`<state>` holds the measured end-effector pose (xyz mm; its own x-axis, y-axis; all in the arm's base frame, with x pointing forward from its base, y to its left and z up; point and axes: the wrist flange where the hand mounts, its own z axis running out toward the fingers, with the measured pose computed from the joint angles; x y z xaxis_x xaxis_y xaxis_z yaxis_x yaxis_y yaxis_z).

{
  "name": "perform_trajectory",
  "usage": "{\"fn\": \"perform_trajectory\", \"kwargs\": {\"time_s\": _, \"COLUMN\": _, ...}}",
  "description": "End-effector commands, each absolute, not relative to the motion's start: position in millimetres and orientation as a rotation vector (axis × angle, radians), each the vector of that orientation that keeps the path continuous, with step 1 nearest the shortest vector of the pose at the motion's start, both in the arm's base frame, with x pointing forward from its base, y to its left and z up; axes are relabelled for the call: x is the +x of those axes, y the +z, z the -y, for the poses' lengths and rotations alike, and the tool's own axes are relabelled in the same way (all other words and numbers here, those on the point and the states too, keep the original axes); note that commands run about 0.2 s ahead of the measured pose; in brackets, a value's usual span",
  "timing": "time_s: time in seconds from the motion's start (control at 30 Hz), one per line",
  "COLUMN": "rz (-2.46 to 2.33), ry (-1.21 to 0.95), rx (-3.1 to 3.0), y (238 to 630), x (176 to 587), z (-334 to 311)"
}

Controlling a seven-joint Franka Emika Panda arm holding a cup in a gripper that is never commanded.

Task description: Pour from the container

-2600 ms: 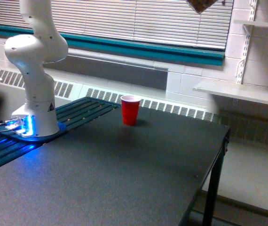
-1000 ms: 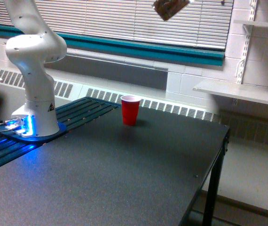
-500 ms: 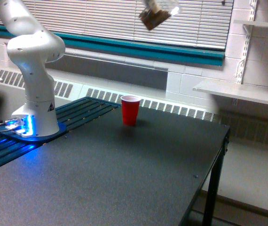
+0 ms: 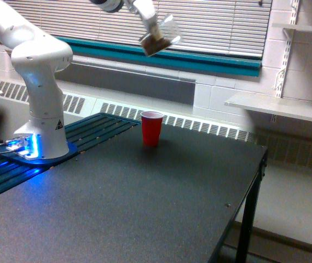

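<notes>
While I watch from the exterior view, my gripper (image 4: 151,28) sits high near the top of frame, in front of the window blinds (image 4: 211,24), with its pale fingers clamped on the clear plastic cup (image 4: 160,37). That cup is tilted, its open mouth angled up toward the exterior view's right, and the brown granular fill (image 4: 152,45) is bunched in its lower end. I can't make out any grains leaving it. It hangs in the air, well above the red cup (image 4: 151,128), roughly over it as I see it.

The red cup stands upright with its white rim up on the dark tabletop (image 4: 145,208), near the far edge. On the exterior view's left, my arm's white base (image 4: 41,109) stands on its blue-lit mount, well apart from the red cup.
</notes>
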<state>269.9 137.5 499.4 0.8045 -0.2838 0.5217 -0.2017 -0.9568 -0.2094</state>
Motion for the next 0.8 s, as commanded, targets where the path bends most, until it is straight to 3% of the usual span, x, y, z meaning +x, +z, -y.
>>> {"fn": "perform_trajectory", "kwargs": {"time_s": 0.03, "rz": -0.472, "ry": -0.77, "rx": -2.871, "y": 466, "x": 234, "z": -151}}
{"fn": "perform_trajectory", "kwargs": {"time_s": 0.17, "rz": -0.504, "ry": -0.76, "rx": -2.884, "y": 451, "x": 215, "z": -154}}
{"fn": "perform_trajectory", "kwargs": {"time_s": 0.47, "rz": -0.498, "ry": -0.82, "rx": -2.797, "y": 473, "x": 175, "z": -169}}
{"fn": "perform_trajectory", "kwargs": {"time_s": 0.8, "rz": -0.483, "ry": -0.76, "rx": -2.799, "y": 467, "x": 168, "z": -180}}
